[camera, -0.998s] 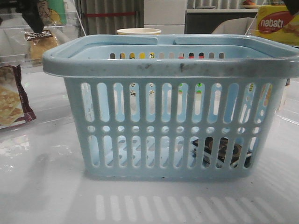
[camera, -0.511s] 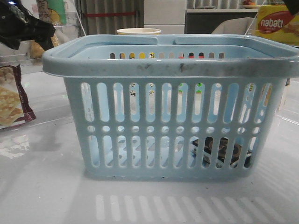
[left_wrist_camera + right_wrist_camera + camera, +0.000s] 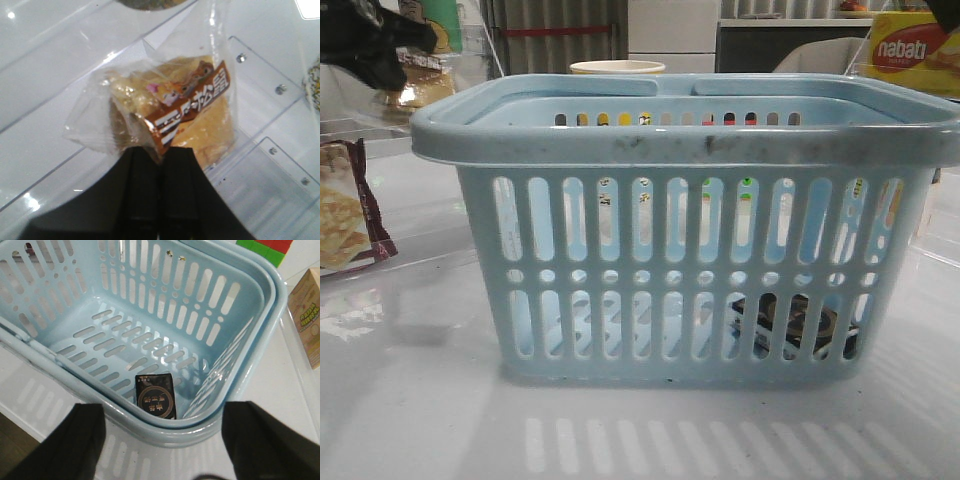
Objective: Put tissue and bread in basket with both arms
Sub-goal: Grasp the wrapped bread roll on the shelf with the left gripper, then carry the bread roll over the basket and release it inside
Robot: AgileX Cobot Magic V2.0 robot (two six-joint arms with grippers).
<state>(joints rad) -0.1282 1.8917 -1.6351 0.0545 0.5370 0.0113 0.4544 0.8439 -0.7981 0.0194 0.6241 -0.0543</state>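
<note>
The light-blue basket (image 3: pixel 690 250) stands mid-table. The tissue (image 3: pixel 790 325), a flat black packet, lies on its floor near the right front corner, and also shows in the right wrist view (image 3: pixel 156 396). My left gripper (image 3: pixel 160 152) is shut on the clear wrapper of the bread (image 3: pixel 205 120), by its brown label strip. In the front view the left gripper (image 3: pixel 370 45) holds the bread (image 3: pixel 420 88) at the far left, beyond the basket's left rim. My right gripper (image 3: pixel 165 450) is open and empty, above the basket's rim (image 3: pixel 200 432) near the tissue.
A maroon-edged cracker packet (image 3: pixel 342 215) lies left of the basket. A pale cup (image 3: pixel 617 68) stands behind it. A yellow nabati box (image 3: pixel 915 55) is at the far right. A tan box (image 3: pixel 307 315) and coloured blocks (image 3: pixel 265 247) sit beside the basket.
My left gripper has shifted at the far left with the bread in it; the bread now sits a little higher and further right. The basket and tissue have not moved.
</note>
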